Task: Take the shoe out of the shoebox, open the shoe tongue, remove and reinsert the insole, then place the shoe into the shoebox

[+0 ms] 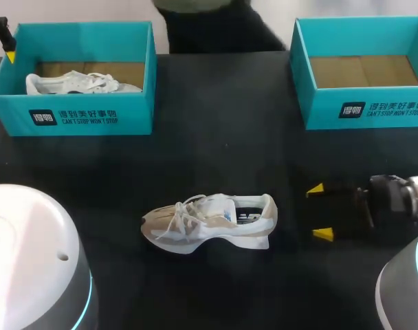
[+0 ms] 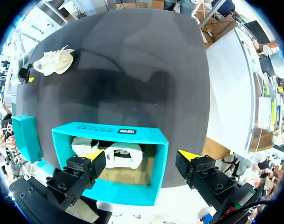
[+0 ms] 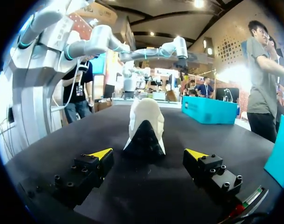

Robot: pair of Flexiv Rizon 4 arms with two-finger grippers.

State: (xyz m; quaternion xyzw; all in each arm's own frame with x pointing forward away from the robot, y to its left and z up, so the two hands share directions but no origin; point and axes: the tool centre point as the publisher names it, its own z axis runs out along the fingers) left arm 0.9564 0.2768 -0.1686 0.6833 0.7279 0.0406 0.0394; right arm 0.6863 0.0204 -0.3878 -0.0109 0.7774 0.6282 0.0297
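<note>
Shoe (image 1: 209, 223) sits on black table (image 1: 216, 151), lower centre of head view, outside both boxes. Long axis runs L–R across frame: toe to the left, heel to the right.

R gripper (image 1: 320, 212) is at lower right, near the heel but not touching, fingers apart w/ nothing between. In R wrist view the heel faces it straight ahead.

L gripper (image 2: 141, 155) hovers over L shoebox (image 1: 71, 113) at upper left, fingers spread, holding nothing. That box holds a 2nd shoe (image 1: 78, 84), also lying L–R.

R shoebox (image 1: 364, 110) is at upper right.
</note>
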